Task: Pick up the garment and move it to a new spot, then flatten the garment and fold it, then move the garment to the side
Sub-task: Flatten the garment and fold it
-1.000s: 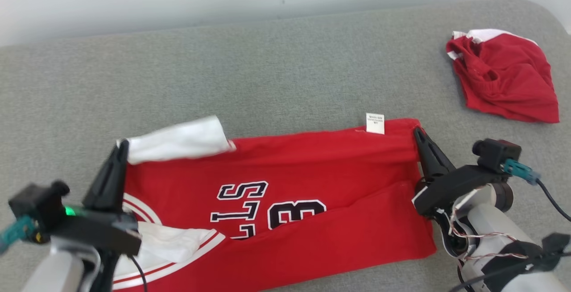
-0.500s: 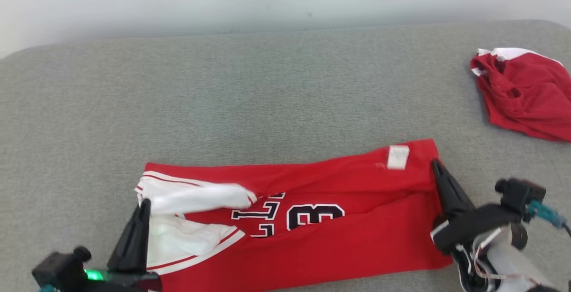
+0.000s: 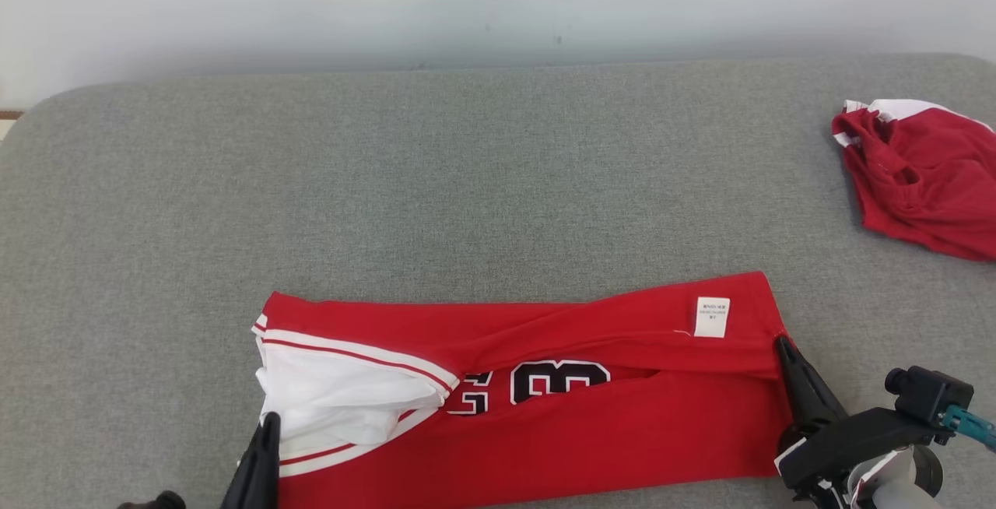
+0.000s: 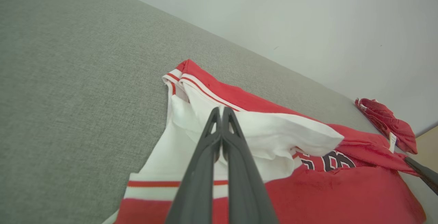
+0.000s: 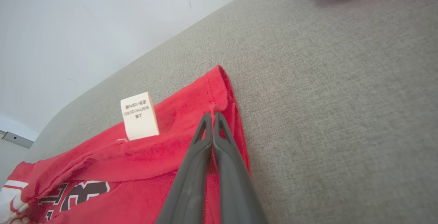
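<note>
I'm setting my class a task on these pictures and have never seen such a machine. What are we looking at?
It is a two-armed robot folding clothes. The overview picture comes from its head camera; the other two come from wrist cameras looking along each arm's dark fingers. On the grey cushion lies a red jersey with a white label; another crumpled red garment sits apart. The left fingers seem shut on the jersey's white end, the right fingers on the hem near the label.

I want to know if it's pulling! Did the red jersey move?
Yes: the red jersey slid toward the robot, farther from the crumpled red cloth.
</note>
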Available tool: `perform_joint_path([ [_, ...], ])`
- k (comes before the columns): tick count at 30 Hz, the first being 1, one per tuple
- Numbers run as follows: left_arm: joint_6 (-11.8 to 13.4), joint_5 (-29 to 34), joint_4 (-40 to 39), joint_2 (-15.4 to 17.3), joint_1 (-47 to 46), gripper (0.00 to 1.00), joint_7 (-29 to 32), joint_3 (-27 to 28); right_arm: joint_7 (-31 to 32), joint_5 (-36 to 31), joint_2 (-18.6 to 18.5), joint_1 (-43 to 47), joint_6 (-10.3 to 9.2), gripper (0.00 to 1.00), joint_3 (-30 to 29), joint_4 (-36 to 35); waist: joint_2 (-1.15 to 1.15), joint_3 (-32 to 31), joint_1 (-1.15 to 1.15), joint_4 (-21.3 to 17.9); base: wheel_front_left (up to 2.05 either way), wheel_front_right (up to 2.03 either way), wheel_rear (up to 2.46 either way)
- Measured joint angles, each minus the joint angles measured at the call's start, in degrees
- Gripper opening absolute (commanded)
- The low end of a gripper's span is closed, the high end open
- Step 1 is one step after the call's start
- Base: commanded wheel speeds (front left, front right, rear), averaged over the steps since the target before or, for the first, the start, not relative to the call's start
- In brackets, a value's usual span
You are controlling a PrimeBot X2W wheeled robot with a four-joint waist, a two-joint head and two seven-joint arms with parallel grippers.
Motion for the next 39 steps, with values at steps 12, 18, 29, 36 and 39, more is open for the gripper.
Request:
perform_joint_path([
  [12, -0.09, 7.01, 5.25, -3.25, -0.88, 1.0, 0.01, 4.04, 0.14, -2.26, 0.82, -0.48, 0.0, 1.0, -1.6, 2.76, 0.0, -0.18, 0.0, 0.24, 0.0, 0.0, 0.0],
  [18, -0.13, 10.07, 2.47, -5.02, 0.18, 1.0, 0.0, 7.37, 0.0, -5.52, 1.25, 0.66, 0.0, 1.0, -5.79, 0.57, 0.01, -0.77, 0.0, 0.5, 0.0, 0.0, 0.0],
  [29, 2.82, 17.31, -3.48, -7.46, 1.87, 1.0, 0.0, 13.17, 0.0, -14.16, 4.19, 0.03, 0.0, 1.0, -8.71, 4.63, 0.01, -2.99, 0.0, 1.25, 0.0, 0.0, 0.0],
  [36, 3.93, 20.82, -4.77, -7.72, 3.47, 1.0, 0.0, 14.56, 2.41, -17.53, 6.64, -1.51, 0.0, 1.0, -10.71, 10.04, 0.01, -4.07, 0.0, 1.91, 0.0, 0.0, 0.0],
  [39, 4.43, 21.69, -4.88, -7.78, 3.65, 1.0, 0.0, 14.97, 3.6, -18.62, 7.32, -2.33, 0.0, 1.0, -11.11, 12.49, 0.0, -4.36, 0.0, 2.1, 0.0, 0.0, 0.0],
])
